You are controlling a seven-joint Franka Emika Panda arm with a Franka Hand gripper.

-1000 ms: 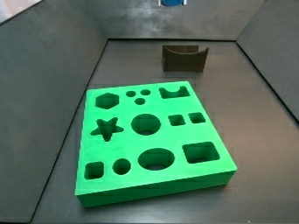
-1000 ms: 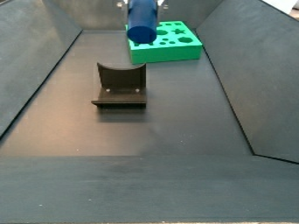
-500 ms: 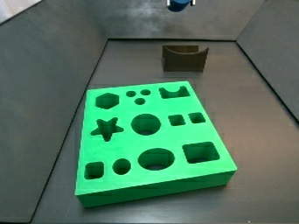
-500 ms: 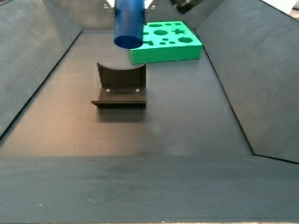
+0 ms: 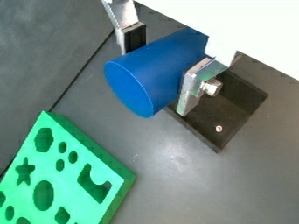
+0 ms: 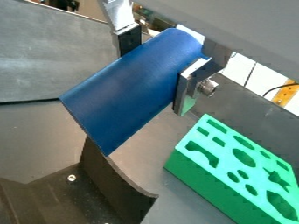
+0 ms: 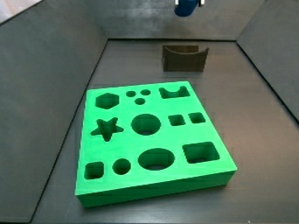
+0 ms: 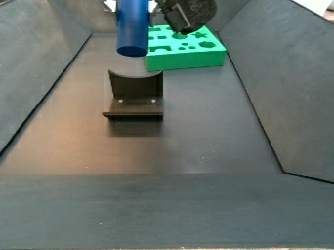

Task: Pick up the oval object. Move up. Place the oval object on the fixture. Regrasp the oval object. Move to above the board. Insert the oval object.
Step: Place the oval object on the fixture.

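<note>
My gripper (image 5: 162, 58) is shut on the oval object (image 5: 153, 72), a smooth blue peg, also seen in the other wrist view (image 6: 126, 94). In a side view the oval object (image 8: 131, 27) hangs tilted above the fixture (image 8: 133, 95), apart from it. In the other side view only the oval object's lower tip (image 7: 186, 7) shows above the fixture (image 7: 184, 57). The fixture also shows under the peg in both wrist views (image 5: 225, 109) (image 6: 105, 184). The green board (image 7: 149, 140) lies flat on the floor, away from the gripper.
Dark sloping walls (image 8: 39, 88) enclose the floor on both sides. A dark part of the arm (image 8: 186, 14) hangs beside the peg above the board (image 8: 183, 47). The board's corner shows in both wrist views (image 5: 59, 175) (image 6: 239, 166).
The peg has moved a little sideways above the fixture, turning and still tilted in the shut gripper. The board and fixture have not moved.
</note>
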